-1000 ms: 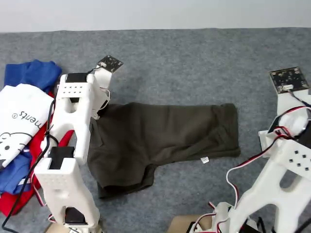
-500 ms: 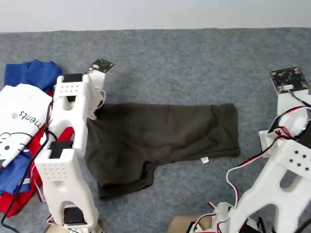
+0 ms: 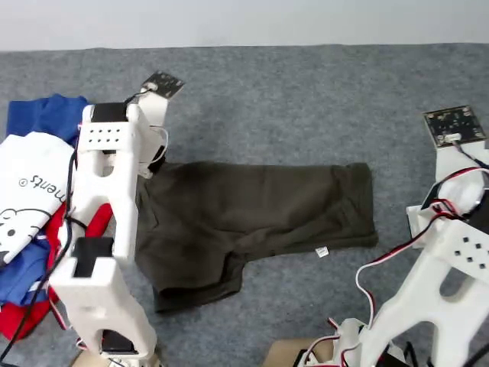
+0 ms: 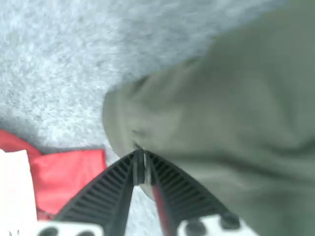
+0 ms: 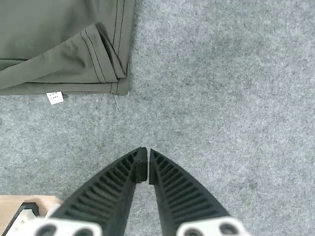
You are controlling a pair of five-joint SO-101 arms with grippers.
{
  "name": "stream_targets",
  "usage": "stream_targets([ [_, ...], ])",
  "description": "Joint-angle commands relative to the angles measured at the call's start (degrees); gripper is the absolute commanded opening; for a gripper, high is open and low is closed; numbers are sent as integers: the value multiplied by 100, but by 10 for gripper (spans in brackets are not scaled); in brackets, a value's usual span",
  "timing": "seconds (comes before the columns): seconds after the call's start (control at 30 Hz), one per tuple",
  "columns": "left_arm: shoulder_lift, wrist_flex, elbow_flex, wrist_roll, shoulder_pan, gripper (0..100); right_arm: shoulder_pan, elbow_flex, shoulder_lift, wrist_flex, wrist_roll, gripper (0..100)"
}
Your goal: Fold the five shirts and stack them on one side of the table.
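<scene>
Left arm (image 3: 107,183) hides the shirt's (image 3: 252,214) left edge from above, and the pile (image 3: 34,191) runs off-frame. The arm has swung farther back; the shirt's bulk stays put. It's olive, half-folded mid-table, one sleeve toward the front. Left gripper (image 4: 139,164) closed above its edge; right gripper (image 5: 143,167) closed, empty, over bare table (image 5: 236,98).

Jaws pressed together over grey mat (image 5: 236,88); olive shirt (image 5: 49,44) hem, white tag (image 5: 54,98) nearby.
</scene>
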State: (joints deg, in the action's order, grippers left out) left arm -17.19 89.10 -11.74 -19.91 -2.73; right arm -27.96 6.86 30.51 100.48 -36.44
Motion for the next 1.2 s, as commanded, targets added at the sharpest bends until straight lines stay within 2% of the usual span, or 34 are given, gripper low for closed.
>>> stream_targets([
  [0.0, 765, 519, -154, 9, 422, 77, -66, -35, 207, 215, 35, 9],
  [0.1, 967, 1134, -75, 0, 967, 73, -66, -35, 207, 215, 35, 9],
  [0.4, 1609, 1125, 1895, 70, 2084, 61, -75, -35, 207, 215, 35, 9],
  [0.53, 2119, 923, 2651, 422, 2462, 67, -75, -35, 207, 215, 35, 9],
  [0.73, 2813, 220, 3952, 1169, 3305, 150, -75, -35, 207, 215, 35, 9],
  [0.9, 2778, 53, 4127, 1213, 3376, 192, -75, -35, 207, 215, 35, 9],
  [1.17, 1670, -589, 4356, 1257, 3209, 192, -75, -35, 207, 215, 35, 9],
])
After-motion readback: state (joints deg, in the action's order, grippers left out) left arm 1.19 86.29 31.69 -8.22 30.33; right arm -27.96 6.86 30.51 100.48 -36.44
